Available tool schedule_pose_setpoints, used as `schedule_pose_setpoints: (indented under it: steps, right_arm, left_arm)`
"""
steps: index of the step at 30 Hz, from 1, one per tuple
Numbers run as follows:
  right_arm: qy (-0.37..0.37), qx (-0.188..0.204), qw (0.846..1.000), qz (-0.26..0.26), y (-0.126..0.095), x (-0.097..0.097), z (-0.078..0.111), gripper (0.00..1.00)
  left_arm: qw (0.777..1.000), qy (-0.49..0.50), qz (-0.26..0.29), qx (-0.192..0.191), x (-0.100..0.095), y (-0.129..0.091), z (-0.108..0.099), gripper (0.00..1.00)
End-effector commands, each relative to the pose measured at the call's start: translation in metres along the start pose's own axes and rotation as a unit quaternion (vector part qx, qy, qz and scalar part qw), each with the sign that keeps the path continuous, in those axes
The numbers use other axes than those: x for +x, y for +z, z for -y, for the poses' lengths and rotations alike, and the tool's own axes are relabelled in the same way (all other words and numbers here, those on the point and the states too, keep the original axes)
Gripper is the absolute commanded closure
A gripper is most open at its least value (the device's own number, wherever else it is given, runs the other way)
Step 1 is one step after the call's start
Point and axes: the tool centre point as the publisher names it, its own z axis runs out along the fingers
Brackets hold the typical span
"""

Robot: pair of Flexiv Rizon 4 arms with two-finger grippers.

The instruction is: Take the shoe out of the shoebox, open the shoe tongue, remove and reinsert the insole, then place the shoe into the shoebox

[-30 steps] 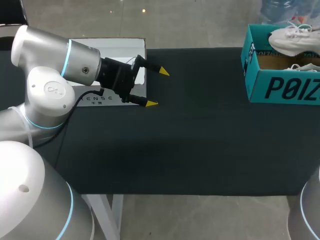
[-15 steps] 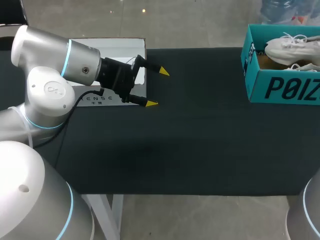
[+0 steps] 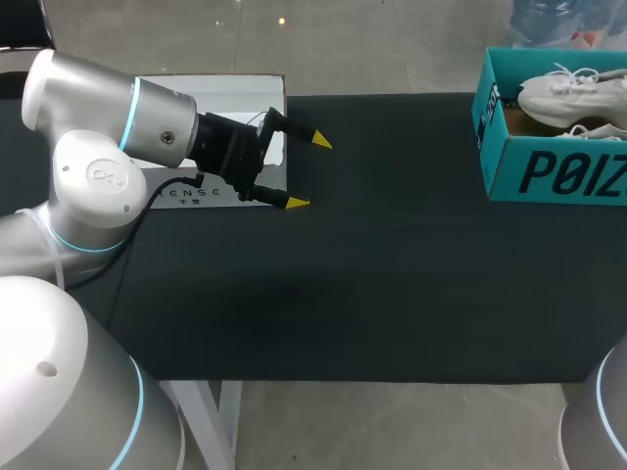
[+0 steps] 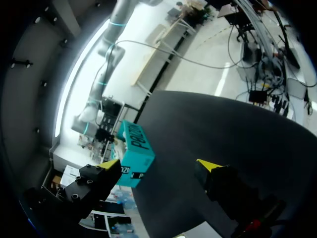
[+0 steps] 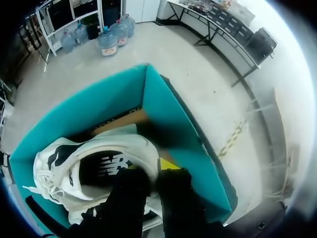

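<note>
At shoebox [image 3: 509, 147]: shoe [image 3: 563, 95] sunk lower | R jaws clamp it | L jaws apart

Head view high overhead, wrist views outward; shoebox [image 3: 549, 174] in all three.

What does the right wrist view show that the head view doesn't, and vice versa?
Right wrist only: the right gripper, its fingers closed on the heel collar of the shoe, and the shoe's dark inside. Head only: the left gripper, open above the table, at the edge of a white box. Both: the white shoe lying in the teal shoebox.
</note>
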Motion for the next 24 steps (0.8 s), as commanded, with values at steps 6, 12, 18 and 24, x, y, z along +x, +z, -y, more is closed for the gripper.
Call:
schedule_pose_setpoints:
  steps: [6,12,18,24]
  right_arm:
    - [-0.014,0.021,1.0,0.007,0.019,0.013,-0.011,1.0]
    - [-0.019,0.02,0.999,0.017,0.029,0.012,-0.018,1.0]
    - [-0.017,0.022,0.999,0.02,0.04,0.014,-0.021,1.0]
    - [-0.018,0.034,0.999,0.016,0.054,0.022,-0.013,1.0]
  left_arm:
    - [1.0,0.0,-0.001,0.0,0.0,0.0,0.0,0.0]
    - [1.0,0.0,-0.001,0.0,0.0,0.0,0.0,0.0]
    - [1.0,0.0,-0.001,0.0,0.0,0.0,0.0,0.0]
    - [1.0,0.0,-0.001,0.0,0.0,0.0,0.0,0.0]
